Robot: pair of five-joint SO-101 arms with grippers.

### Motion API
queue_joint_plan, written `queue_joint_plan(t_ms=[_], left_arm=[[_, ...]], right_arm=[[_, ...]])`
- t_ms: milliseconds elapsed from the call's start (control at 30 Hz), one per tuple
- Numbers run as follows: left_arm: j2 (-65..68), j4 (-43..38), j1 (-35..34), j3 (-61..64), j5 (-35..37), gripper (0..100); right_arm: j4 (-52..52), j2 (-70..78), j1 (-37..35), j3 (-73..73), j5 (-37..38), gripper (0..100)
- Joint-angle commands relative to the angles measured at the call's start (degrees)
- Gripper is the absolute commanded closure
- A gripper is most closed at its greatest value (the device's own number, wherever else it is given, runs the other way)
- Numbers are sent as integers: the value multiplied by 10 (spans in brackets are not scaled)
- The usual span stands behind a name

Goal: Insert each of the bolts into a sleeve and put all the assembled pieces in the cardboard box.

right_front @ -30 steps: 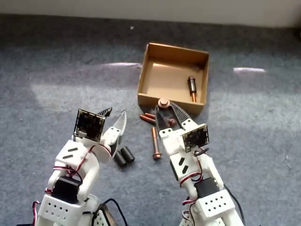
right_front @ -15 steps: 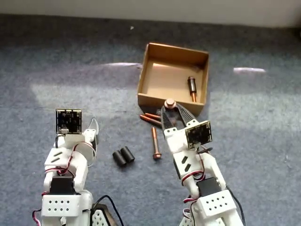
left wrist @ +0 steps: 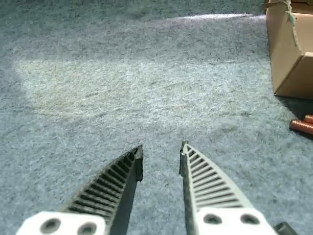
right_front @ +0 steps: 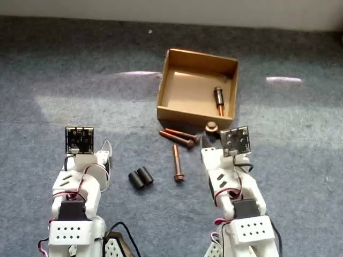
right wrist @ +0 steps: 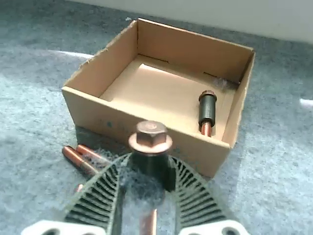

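The right tool is clenching a sleeved copper hex-head bolt upright, brown cardboard box at its 12 o'clock, seemingly for dropping in; the left tool is hanging released, empty.

Light: soft and diffuse, moderately bright.
Bright patches: a pale band lies across the carpet left of the cardboard box, with a small streak to its right.
Shadows: dark strip along the box's near wall; far carpet dimmer.
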Motion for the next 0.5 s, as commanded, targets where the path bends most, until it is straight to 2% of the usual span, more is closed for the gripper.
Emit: queue_joint_plan(t_ms=[0, 133, 267, 467], left_arm=[[-7, -15, -7, 16, -7, 854], [-7, -15, -7, 16, -7, 862], [-7, -18, -7, 16, -8, 939], [-7, -18, -7, 16, -8, 915]], right_arm=[[101, -8, 9, -141, 5, 989], [132, -7, 10, -226, 7, 989], [131, 44, 11, -281, 30, 989], [24, 228, 12, -372, 39, 989]])
